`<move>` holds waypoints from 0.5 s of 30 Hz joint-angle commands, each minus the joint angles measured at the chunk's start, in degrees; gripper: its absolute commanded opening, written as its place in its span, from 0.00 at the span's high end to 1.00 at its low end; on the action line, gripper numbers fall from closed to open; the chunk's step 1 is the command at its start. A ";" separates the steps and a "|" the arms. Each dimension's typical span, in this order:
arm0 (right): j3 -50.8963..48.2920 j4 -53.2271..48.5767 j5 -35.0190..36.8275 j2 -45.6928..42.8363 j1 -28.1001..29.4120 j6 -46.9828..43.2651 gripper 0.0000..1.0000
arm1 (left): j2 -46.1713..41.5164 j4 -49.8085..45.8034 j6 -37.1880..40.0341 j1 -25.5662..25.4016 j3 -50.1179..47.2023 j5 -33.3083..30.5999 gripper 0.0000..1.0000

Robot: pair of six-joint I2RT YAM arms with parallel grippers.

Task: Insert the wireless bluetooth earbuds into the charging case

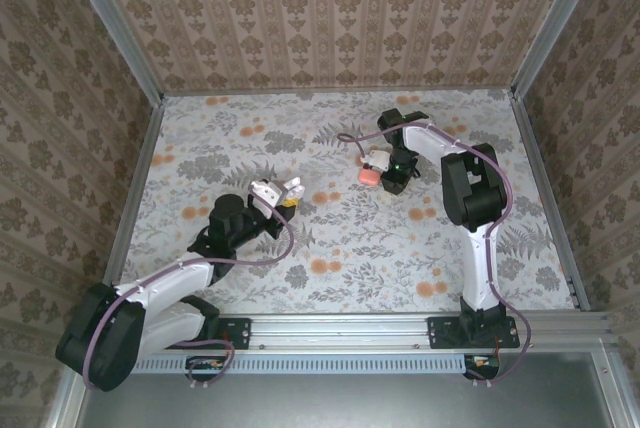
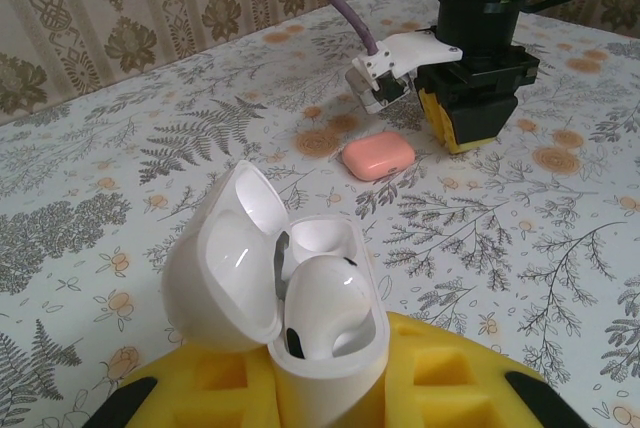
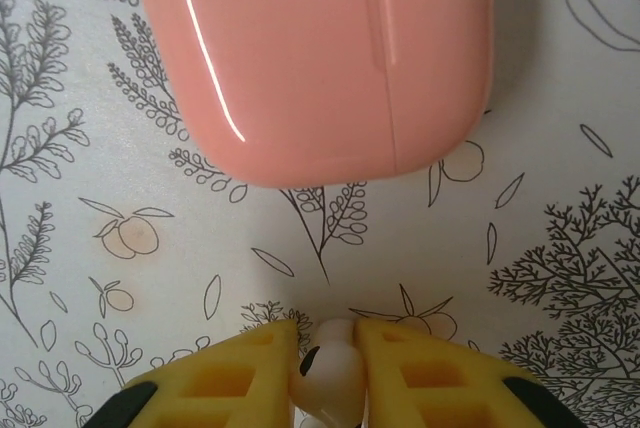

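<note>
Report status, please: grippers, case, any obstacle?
Left gripper shut on open case, one earbud inside. Right gripper shut on other earbud. Pink case just ahead of it.

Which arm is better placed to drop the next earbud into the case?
Right, likely. The right tool is shut on an earbud, while the left tool just holds the case, lid open, one bud already inside.
</note>
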 commanded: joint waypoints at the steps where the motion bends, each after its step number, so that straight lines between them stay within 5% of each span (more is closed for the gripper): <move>1: -1.46 1.46 0.74 -1.56 -0.34 0.70 0.78 | 0.09 0.79 -0.20 0.52 2.27 1.40 0.94; 15: -17.86 19.15 -12.50 -18.28 -2.13 8.93 0.81 | 4.30 5.75 -3.33 0.35 1.97 3.81 0.94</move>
